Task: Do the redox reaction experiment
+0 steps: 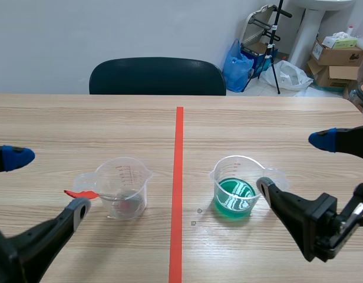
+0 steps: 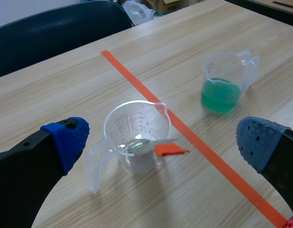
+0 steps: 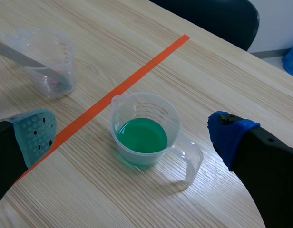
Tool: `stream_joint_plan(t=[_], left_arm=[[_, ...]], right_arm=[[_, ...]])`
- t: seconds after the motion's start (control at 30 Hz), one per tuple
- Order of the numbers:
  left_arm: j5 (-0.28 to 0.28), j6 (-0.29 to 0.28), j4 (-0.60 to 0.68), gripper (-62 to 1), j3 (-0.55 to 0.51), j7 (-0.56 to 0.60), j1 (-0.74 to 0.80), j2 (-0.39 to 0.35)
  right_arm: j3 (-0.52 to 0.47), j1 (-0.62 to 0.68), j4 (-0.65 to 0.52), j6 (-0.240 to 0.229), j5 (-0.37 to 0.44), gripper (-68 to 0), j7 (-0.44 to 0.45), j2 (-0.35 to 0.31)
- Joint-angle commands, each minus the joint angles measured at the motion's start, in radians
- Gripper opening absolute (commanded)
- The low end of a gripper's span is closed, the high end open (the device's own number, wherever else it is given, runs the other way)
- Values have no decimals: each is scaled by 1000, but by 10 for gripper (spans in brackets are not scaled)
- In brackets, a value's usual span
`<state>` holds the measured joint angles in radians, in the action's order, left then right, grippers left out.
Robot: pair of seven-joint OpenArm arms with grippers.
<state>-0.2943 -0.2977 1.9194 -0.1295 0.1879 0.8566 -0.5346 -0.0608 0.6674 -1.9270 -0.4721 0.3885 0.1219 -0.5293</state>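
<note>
Left tool [image 1: 49,183] and right tool [image 1: 292,163] are held wide open, empty, and the green-filled cup [image 1: 236,187] could be tipped if clipped.

I have the left beaker [image 1: 124,187], spoon [image 1: 82,194] in it, left of the tape line [image 1: 179,153], the right beaker [image 1: 236,177], liquid [image 1: 233,196] in it, right of it, and a chair [image 1: 158,76] behind the table [image 1: 63,130].

I work in a plain office-like room: a wood-grain table [image 1: 258,124] marked with orange-red tape [image 1: 179,177], a dark chair [image 1: 158,76] by a bare pale wall [image 1: 111,29], and cardboard boxes [image 1: 337,56], a blue bag [image 1: 236,68] and a black stand [image 1: 276,41] crowded in the corner.
</note>
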Motion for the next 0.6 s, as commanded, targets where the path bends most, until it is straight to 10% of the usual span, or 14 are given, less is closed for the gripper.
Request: stream_joint_plan(t=[0.0, 0.57], left_arm=[[7, 2, 6, 14, -29, 30, 46, 0], [154, 27, -51, 14, -277, 270, 430, 74]], right_arm=[[11, -24, -2, 3, -1, 4, 15, -14], [278, -213, 0, -1, -206, 4, 14, -14]])
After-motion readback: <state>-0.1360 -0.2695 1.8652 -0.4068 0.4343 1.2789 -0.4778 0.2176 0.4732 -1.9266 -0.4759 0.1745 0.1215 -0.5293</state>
